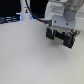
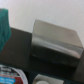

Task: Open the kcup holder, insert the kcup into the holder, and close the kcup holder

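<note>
In the exterior view my gripper (image 1: 59, 39) hangs above the white table (image 1: 30, 60) toward the exterior view's right. Its two dark fingers stand apart, and I see nothing between them. The wrist view shows a boxy unit with a grey top and darker front, which I take to be the kcup holder (image 2: 55, 42), resting on a dark surface (image 2: 22, 50). The blur hides any drawer fronts or handles. The kcup looks to be the round object at the lower left of the wrist view. A teal fingertip of the gripper shows at the wrist view's left edge.
The gripper's teal fingertip shows beside the box. A round red, white and blue object (image 2: 9, 74) and a pale object (image 2: 50, 80) lie on the dark surface. Dark equipment (image 1: 12, 17) lines the far edge of the table.
</note>
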Tool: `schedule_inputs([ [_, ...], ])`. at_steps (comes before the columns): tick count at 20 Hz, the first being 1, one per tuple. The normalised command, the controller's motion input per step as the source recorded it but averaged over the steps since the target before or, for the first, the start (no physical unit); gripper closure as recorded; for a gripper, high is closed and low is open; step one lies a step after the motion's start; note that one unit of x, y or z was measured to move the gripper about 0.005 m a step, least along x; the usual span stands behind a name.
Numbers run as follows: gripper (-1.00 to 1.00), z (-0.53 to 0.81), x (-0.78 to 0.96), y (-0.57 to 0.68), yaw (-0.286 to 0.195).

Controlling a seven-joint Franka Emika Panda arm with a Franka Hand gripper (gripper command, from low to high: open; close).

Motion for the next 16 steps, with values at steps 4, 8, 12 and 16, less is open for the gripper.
schedule_inputs([
  [4,-1.0,-0.27,-0.53,0.29,0.183],
  [8,-1.0,-0.21,-0.57,0.4,0.148],
  [12,-1.0,-0.18,-0.6,0.44,0.129],
  [16,-1.0,-0.13,-0.61,0.47,0.12],
])
